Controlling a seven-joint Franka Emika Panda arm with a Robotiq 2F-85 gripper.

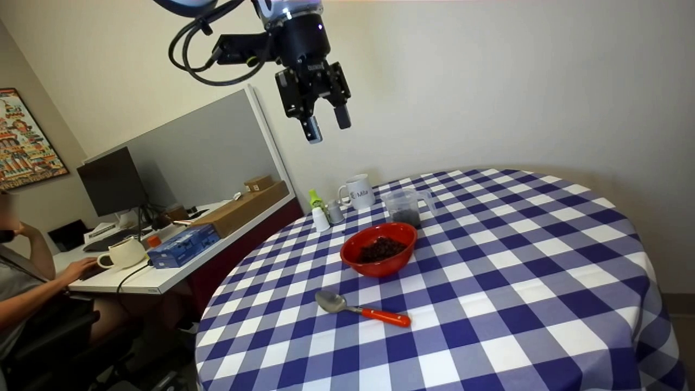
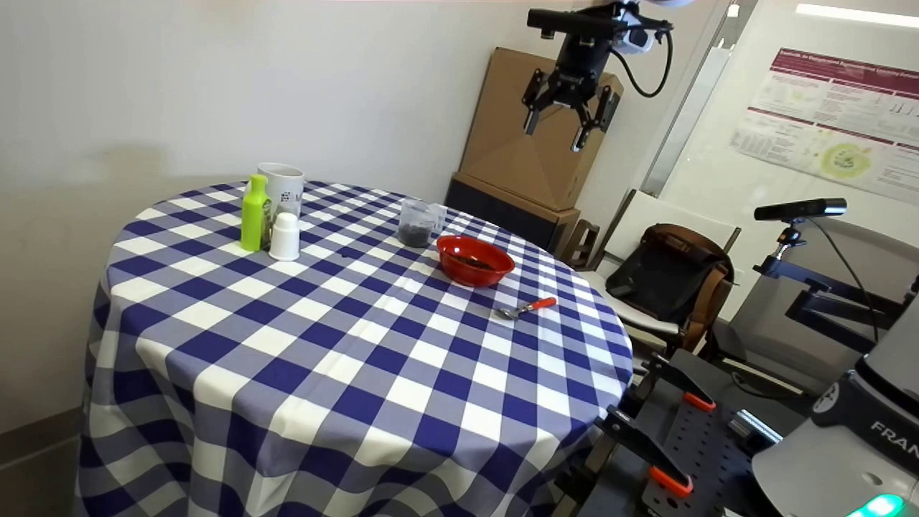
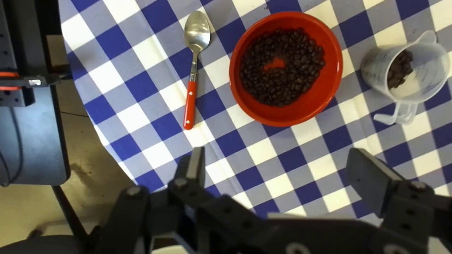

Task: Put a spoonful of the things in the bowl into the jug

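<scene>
My gripper (image 1: 329, 133) hangs high above the table, open, with nothing between its widely spread fingers (image 3: 370, 180). The red bowl (image 3: 333, 67) holds a heap of small dark bean-like bits (image 3: 300, 67), with a patch of red bottom showing through. Beside it lies the spoon (image 3: 192, 95), flat on the cloth, its metal head and red handle both uncovered. On the bowl's opposite side stands the clear jug (image 3: 378, 72), with some dark bits (image 3: 399, 68) at its bottom. Both exterior views show the bowl (image 2: 474, 276), jug (image 2: 416, 222) and spoon (image 2: 542, 304) well below the gripper.
A white mug (image 1: 359, 193), a green bottle (image 2: 253, 215), a white shaker (image 2: 285, 240) and a grey shaker (image 1: 335, 212) are grouped on the checked tablecloth (image 2: 337, 359). The table edge runs near the spoon. Someone sits at a desk (image 1: 136, 282) nearby.
</scene>
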